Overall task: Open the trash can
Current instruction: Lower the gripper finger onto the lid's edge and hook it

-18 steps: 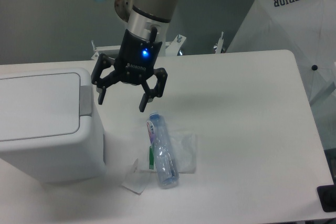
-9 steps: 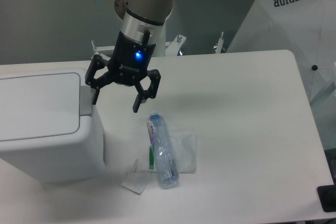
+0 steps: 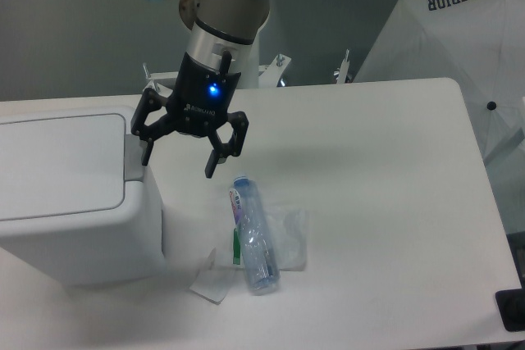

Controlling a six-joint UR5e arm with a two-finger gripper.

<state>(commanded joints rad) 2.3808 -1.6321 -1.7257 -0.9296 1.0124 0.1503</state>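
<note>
White plastic trash can (image 3: 74, 202) at the left of the table (image 3: 385, 202), boxy with rounded corners, flat rectangular lid (image 3: 57, 165) down and shut, small grey button tab (image 3: 134, 156) on the lid's right edge. Just beside that tab, gripper (image 3: 177, 156) hanging from the UR5e arm (image 3: 221, 6), blue light glowing on its body, fingers spread wide with nothing between them; left finger (image 3: 146, 149) close over the tab's right edge, touching or not impossible to tell from this angle, right finger (image 3: 215, 157) out over bare table. Below and to the right, clear plastic water bottle (image 3: 250, 235) lying on its side atop a thin clear plastic sheet (image 3: 283, 235), apart from the bin and no part of the job. Far right, white folded canopy (image 3: 459, 47) printed SUPERIOR, well apart. Judged step: approach and alignment over the button, lid not yet released. Next move likely a small shift to centre a fingertip on the tab, then a firm downward press; risk of slipping off the narrow tab onto the bin's side wall.
</note>
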